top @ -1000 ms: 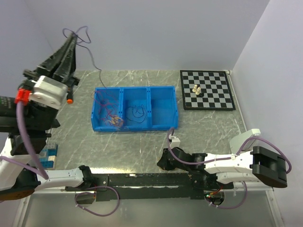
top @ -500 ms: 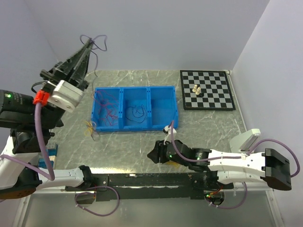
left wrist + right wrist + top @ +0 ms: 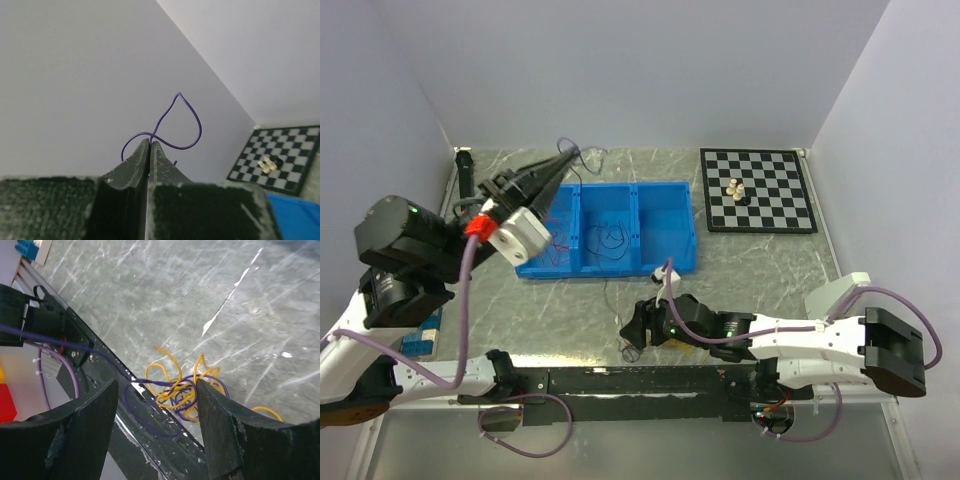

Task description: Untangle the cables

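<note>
In the right wrist view, a small tangle of yellow and purple cables (image 3: 186,390) lies on the marble table at its front edge. One purple strand runs off to the upper left. My right gripper (image 3: 157,386) hangs just above the tangle, open, with its fingers either side of it. From above, the right gripper (image 3: 635,335) is near the table's front edge. My left gripper (image 3: 565,152) is raised over the back left corner of the blue bin (image 3: 665,260). It is shut on a looping purple wire (image 3: 184,122). Red wires (image 3: 552,252) and a dark wire (image 3: 610,238) lie in the bin.
A chessboard (image 3: 757,190) with a few pieces (image 3: 737,188) sits at the back right. Blue and yellow blocks (image 3: 420,335) lie at the left edge. A black rail (image 3: 620,380) runs along the front edge. Walls close the back and sides.
The left gripper swung right and down toward the bin with the purple wire. The yellow-purple tangle left the bin and now lies by the front edge. The right gripper moved left and opened.
</note>
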Motion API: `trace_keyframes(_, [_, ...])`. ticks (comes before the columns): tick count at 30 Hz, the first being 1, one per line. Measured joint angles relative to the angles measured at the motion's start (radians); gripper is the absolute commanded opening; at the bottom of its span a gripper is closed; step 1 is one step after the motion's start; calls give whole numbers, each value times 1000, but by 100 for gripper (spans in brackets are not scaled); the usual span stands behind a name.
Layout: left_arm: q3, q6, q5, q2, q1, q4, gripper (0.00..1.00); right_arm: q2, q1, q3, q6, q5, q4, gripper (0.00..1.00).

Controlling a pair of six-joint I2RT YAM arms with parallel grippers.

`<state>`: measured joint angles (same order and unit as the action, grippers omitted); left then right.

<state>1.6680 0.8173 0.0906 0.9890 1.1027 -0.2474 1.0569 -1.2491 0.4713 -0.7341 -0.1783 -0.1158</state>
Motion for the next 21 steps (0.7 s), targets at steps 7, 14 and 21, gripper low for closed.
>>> trace_keyframes(7, [-125,-27,-39,-39,0,-42,6,105,0,0,-1,37,-69,68])
trace_keyframes(14, [-138,-47,-43,-39,0,-50,6,287,0,20,-2,52,-104,60])
trace_keyframes(21, [-138,-53,-42,-51,0,-50,6,375,0,55,-27,34,-123,45])
